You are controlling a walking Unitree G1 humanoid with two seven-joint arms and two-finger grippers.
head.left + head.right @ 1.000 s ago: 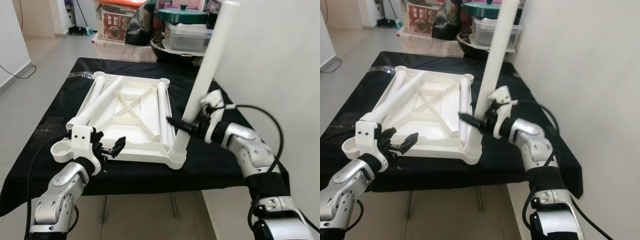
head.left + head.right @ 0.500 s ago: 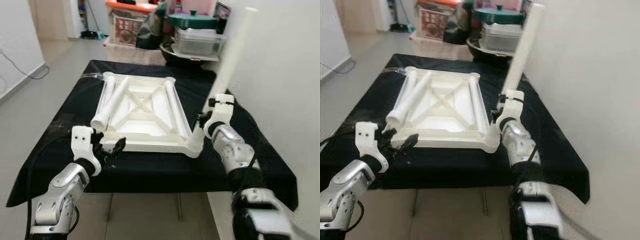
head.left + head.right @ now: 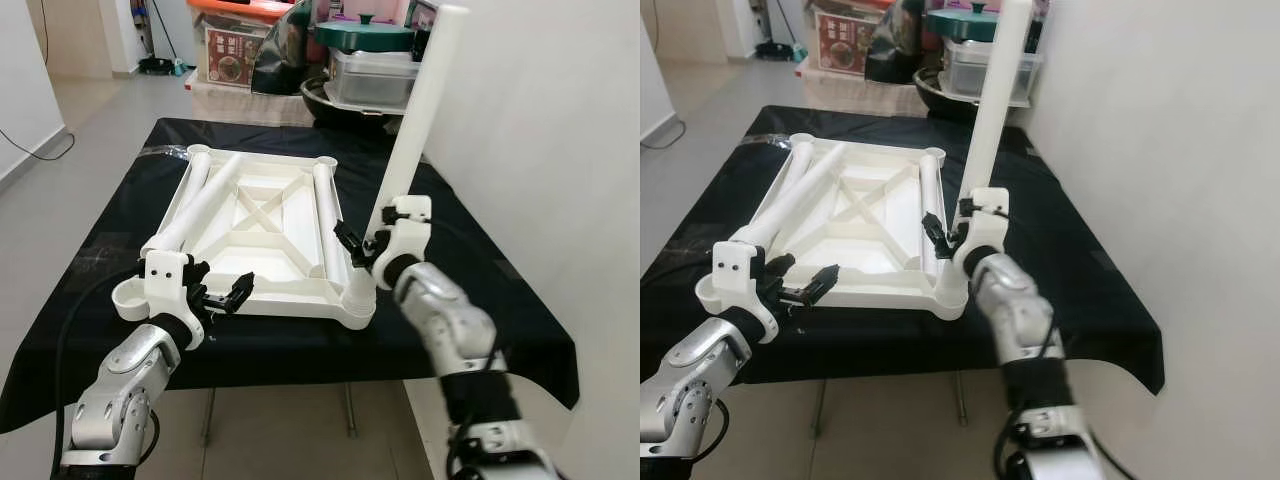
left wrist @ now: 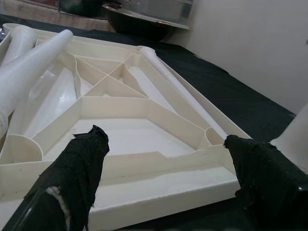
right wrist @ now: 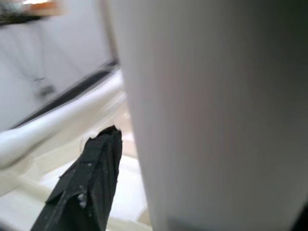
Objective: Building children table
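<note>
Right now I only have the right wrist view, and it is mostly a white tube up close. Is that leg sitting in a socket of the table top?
Observer: Yes. The leg has its foot in the near right corner socket of the upturned table top, and the right gripper is at its lower part.
Operator: Where are the other legs?
Observer: Three loose legs lie on the table top: two along its left side and one along its right side.
Operator: And the left arm?
Observer: The left gripper is open and holds nothing, just off the near left edge of the table top.
</note>
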